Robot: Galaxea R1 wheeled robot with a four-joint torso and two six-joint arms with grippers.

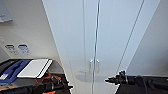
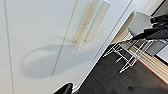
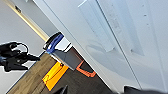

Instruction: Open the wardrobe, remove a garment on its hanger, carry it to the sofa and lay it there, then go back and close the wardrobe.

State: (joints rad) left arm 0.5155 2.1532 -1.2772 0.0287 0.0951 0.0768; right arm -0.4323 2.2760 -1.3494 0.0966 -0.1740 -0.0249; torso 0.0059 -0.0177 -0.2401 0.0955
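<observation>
I am facing the closed white wardrobe [image 1: 100,32], its paired handles [image 1: 94,66] at the centre seam, and am easing the right gripper [image 1: 110,80] toward the nearer handle, aiming square on; both grippers are open.

Home-like room: white wardrobe [image 1: 95,37] standing on dark wood floor [image 2: 112,80], wire-legged chair [image 2: 136,27] sitting nearby, wall switches [image 1: 17,48] showing.
</observation>
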